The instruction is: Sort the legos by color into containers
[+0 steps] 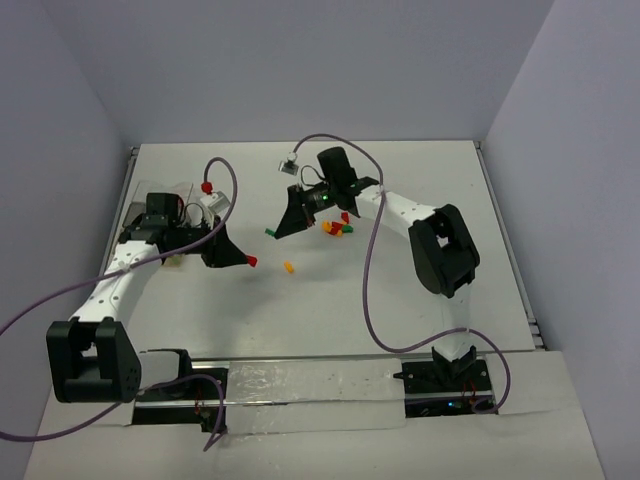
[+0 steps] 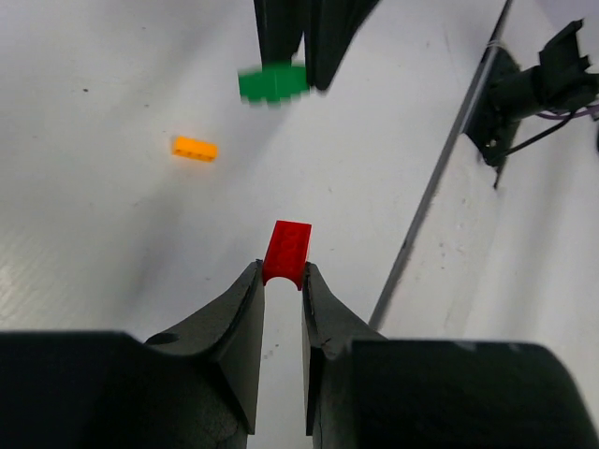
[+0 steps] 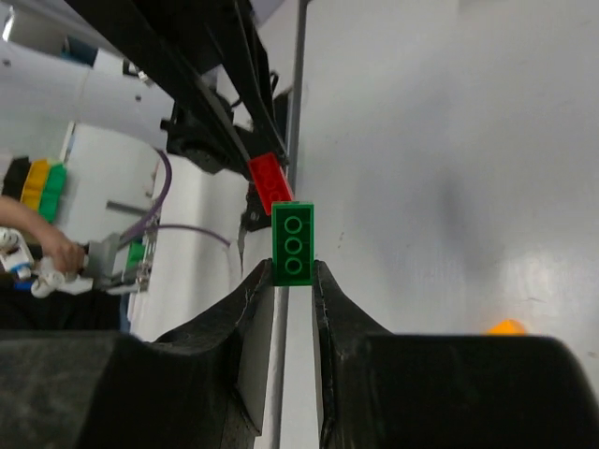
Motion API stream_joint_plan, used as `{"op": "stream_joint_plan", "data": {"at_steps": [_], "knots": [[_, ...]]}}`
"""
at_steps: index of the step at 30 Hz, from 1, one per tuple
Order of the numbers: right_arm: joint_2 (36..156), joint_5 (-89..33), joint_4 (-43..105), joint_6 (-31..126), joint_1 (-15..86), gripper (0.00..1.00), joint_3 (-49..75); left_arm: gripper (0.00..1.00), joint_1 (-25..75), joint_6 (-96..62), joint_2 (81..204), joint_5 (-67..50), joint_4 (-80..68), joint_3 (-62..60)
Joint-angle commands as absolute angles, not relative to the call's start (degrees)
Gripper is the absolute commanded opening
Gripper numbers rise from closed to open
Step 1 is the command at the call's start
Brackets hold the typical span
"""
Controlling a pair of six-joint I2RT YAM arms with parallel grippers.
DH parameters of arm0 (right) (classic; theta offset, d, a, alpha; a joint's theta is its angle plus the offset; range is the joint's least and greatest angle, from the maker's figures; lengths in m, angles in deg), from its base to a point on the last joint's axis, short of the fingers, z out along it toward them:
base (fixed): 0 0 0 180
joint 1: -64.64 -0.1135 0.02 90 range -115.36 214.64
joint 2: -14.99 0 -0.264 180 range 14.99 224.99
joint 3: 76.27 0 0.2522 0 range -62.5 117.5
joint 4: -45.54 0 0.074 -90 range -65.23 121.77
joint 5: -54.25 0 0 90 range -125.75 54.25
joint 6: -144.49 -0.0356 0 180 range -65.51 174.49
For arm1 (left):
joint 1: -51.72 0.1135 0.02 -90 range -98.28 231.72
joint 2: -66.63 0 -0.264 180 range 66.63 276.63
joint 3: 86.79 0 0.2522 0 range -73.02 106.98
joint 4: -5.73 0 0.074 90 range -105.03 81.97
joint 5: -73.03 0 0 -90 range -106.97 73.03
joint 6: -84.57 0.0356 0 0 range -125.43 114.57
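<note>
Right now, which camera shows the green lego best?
Right wrist: the green lego sits dead centre, studs sharp, pinched in the right tool. Top external shows only a green speck; left wrist shows it blurred near the top.

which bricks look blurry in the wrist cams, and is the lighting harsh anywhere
Left wrist: the green brick at the top is smeared, while the red brick in the left gripper is crisp. Right wrist: the green brick's studs are sharp, and the background behind it is soft. Top external: the light on the table is even, with only faint shadows, and the bricks are tiny.
</note>
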State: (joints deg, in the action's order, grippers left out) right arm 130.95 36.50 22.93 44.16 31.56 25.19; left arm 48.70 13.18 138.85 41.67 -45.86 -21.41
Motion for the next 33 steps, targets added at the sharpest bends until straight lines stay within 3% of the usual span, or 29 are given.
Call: {"op": "stream_joint_plan", "data": {"at_steps": [1,4,7,14,33], "knots": [[126.73,36.04,36.56,34.43,34.54,0.0,25.01,0.0,48.86,16.02,138.95,37.69,-46.04,-20.33],[126.4,34.67,35.7,35.29,35.05,0.0,25.19,0.0,51.15,12.96,139.1,36.37,-44.21,-19.66],[125.83,28.84,29.39,40.93,35.4,0.0,26.08,0.0,55.31,1.48,138.69,23.68,-35.27,-18.37],[124.33,19.81,22.9,48.33,35.37,0.0,26.88,0.0,59.36,-4.9,143.89,-4.89,-25.0,-10.1],[123.62,14.17,17.01,55.98,35.11,0.0,27.5,0.09,61.04,-10.71,174.03,-13.19,-24.64,16.7]]}}
